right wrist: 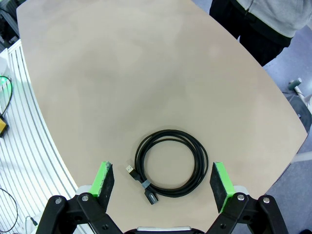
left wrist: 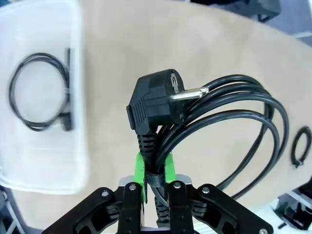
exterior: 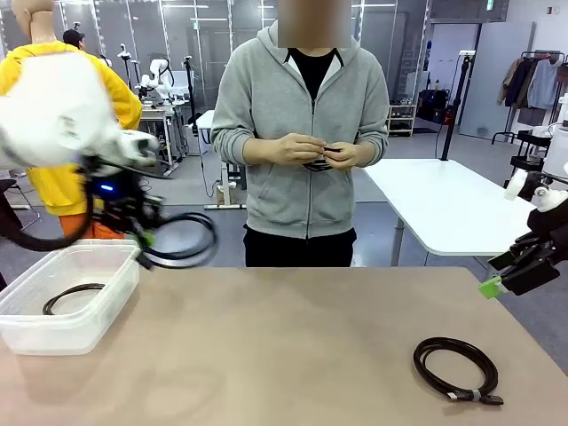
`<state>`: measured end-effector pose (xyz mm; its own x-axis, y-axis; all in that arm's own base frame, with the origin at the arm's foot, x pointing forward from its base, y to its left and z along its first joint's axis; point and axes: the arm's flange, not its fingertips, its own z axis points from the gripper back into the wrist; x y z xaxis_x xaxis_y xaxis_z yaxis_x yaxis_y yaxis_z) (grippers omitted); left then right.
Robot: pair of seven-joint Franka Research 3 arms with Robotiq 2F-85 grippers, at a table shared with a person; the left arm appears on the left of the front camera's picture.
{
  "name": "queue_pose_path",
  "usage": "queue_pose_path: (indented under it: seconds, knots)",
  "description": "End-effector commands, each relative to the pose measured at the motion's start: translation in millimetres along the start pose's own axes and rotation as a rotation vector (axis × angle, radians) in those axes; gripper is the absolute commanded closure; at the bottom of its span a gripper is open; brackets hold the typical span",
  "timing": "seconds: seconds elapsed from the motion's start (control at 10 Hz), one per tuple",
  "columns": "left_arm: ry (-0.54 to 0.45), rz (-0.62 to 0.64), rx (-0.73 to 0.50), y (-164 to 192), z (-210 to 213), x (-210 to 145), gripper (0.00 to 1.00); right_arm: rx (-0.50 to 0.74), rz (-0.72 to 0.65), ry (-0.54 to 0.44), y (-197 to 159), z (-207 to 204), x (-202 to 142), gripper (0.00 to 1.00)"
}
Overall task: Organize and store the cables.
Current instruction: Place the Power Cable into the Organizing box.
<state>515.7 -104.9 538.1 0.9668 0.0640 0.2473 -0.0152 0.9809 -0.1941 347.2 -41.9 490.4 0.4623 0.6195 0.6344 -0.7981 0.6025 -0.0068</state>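
Between the clenched left jaws sits a coiled power cable (left wrist: 234,112); beyond the released right jaws lies another cable (right wrist: 170,134).

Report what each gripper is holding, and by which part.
The left gripper is shut on the coiled power cable, pinching its bundled strands just below the plug. The right gripper is open and holds nothing.
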Motion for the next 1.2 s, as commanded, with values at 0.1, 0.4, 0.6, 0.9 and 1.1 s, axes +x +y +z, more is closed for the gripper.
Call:
queue_pose_path:
  seconds: [0.1,0.4,0.6,0.9,1.1]
  knots:
    - [-0.03,-0.024,-0.039,112,17,-4,0.82,-0.001,-0.011,-0.004,-2,0,2,0.0]
    - [-0.08,-0.045,-0.047,164,10,-1,0.82,-0.001,-0.011,-0.004,-2,0,2,0.0]
    - [-0.087,-0.067,0.013,185,-7,14,0.82,-0.001,-0.011,-0.004,-2,0,2,0.0]
    - [-0.052,-0.059,0.073,202,-48,23,0.82,-0.001,-0.011,-0.004,-2,0,2,0.0]
    - [-0.019,-0.03,0.138,212,-75,15,0.82,-0.001,-0.011,-0.004,-2,0,2,0.0]
